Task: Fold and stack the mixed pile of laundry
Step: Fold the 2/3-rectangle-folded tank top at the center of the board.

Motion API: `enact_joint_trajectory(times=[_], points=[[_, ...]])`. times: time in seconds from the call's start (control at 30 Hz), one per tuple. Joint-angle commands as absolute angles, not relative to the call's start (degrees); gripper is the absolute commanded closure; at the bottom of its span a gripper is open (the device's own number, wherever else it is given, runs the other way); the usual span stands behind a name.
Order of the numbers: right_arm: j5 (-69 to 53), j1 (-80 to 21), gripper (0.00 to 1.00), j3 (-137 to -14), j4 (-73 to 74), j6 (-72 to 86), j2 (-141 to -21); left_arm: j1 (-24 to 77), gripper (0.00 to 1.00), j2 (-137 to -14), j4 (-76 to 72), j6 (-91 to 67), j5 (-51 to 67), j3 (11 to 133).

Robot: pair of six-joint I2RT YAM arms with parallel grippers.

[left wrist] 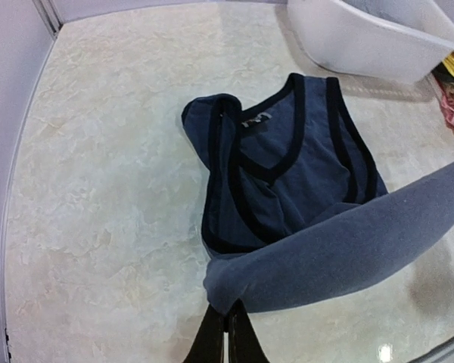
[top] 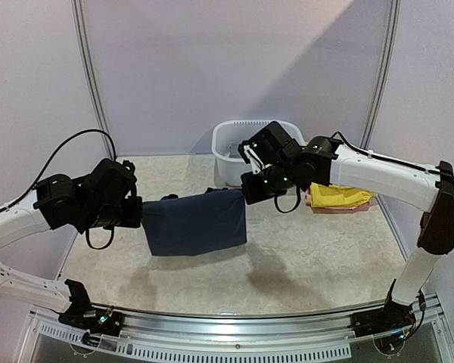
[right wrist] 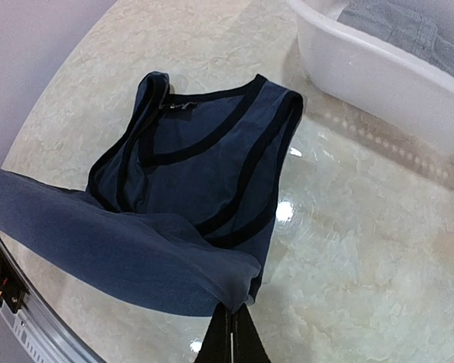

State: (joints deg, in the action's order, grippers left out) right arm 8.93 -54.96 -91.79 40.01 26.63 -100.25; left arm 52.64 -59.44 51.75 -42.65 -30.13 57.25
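The soft navy tank top (top: 197,223), trimmed in darker binding, hangs as a smooth rectangular sheet over the glossy marbled table (top: 303,257) centre, its top corners pinched in the closed jaws of the left gripper (top: 141,213) and right gripper (top: 247,193).

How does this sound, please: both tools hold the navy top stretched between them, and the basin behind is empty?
Not quite: the basin is not empty; the right wrist view shows grey cloth lying in it. The left tool and right tool do hold the navy top stretched between them.
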Motion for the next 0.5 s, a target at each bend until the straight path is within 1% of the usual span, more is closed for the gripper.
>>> enact_joint_trajectory(times=[0.0,0.17,0.47], points=[[8.8,-51.7,1.00,-97.9,41.8,23.4,-104.5,46.2,1.00,-63.2,47.1,-38.3,-28.8,58.6],[6.9,-48.6,1.00,-103.9,42.5,21.9,-110.1,41.0,1.00,-68.4,42.7,-36.0,-26.9,60.5],[4.7,-43.9,1.00,-115.5,44.3,19.8,-121.1,34.6,1.00,-78.9,37.2,-33.4,-24.2,64.8]])
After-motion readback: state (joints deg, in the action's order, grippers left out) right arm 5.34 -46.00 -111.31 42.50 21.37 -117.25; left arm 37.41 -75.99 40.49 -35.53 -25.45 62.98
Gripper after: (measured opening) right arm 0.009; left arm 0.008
